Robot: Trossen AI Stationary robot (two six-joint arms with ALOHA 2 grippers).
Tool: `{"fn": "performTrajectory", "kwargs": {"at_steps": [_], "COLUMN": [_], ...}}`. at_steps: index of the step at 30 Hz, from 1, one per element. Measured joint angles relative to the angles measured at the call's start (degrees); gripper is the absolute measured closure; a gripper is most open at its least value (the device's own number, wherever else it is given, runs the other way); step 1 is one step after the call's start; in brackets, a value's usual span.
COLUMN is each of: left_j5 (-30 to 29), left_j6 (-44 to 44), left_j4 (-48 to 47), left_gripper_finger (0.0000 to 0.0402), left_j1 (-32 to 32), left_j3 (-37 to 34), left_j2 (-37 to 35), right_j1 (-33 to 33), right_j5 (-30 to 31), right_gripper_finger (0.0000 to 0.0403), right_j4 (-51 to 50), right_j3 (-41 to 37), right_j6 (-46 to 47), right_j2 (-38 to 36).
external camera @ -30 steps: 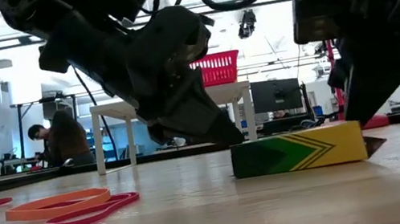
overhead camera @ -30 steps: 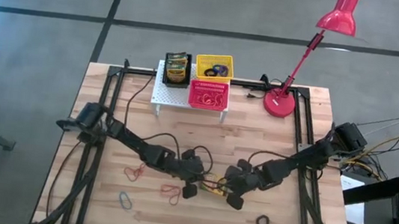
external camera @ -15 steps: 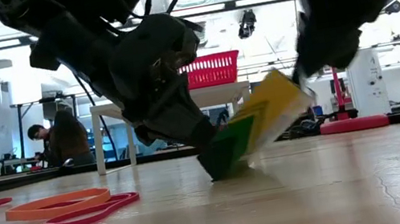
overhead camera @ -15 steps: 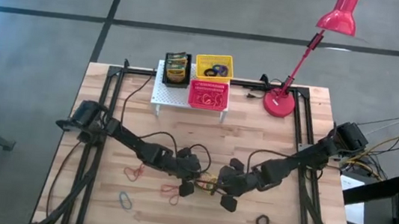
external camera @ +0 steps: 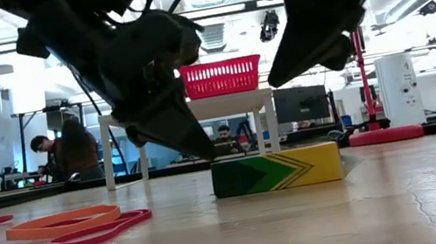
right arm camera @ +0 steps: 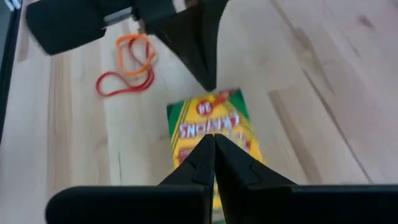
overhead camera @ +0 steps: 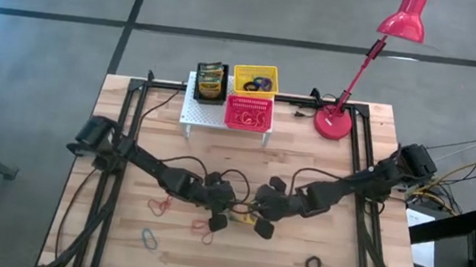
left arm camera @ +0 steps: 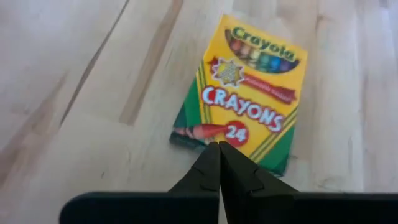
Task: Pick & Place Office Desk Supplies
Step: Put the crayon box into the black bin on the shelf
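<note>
Crayons are the matter of this step: a Crayola crayon box (left arm camera: 247, 93) lies flat on the wooden counter (overhead camera: 118, 237), near its middle, between the two pincers; nothing holds it. The left pincer (left arm camera: 219, 155) is closed to a point, empty, its tip just at the box's near edge; the right pincer (right arm camera: 214, 148) is closed and empty too, and hangs over the opposite end — in the low view it is clearly above the box, not touching.

I judge the pick is not yet made; the next move calls for one pincer to open wide enough for the box's narrow sides, come down around it and close. Several crayon boxes (overhead camera: 211, 81) already lie at the back, in a black basket on the white rack (overhead camera: 193, 115) beside the yellow basket (overhead camera: 255, 80); that seems the destination. Red and orange elastic loops (external camera: 76, 227) wait on the counter.
</note>
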Motion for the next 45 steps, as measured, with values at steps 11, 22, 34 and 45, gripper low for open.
{"fn": "performTrajectory", "kwargs": {"at_steps": [11, 22, 34, 45], "left_j5": [-0.58, -0.88, -0.62, 0.03], "left_j6": [-1.01, -1.81, -6.1, -6.07], "left_j4": [8.38, 11.93, 24.12, 25.29], "left_gripper_finger": [0.0399, 0.0399, 0.0399, 0.0399], "left_j1": [-1.39, -1.11, -1.11, -1.11], "left_j3": [-1.6, -2.36, -9.91, -12.07], "left_j2": [0.23, 5.14, 5.43, 5.95], "right_j1": [0.84, 2.5, 2.69, 2.24], "right_j5": [-0.74, -2.22, 0.76, 2.68], "right_gripper_finger": [0.0394, 0.0381, 0.038, 0.0381], "right_j4": [-8.78, -10.89, -3.23, 8.28], "right_j3": [0.17, -3.98, -4.93, -4.63], "right_j6": [1.73, 8.68, 7.92, 3.17], "right_j2": [0.96, 4.21, 7.64, 6.61]}}
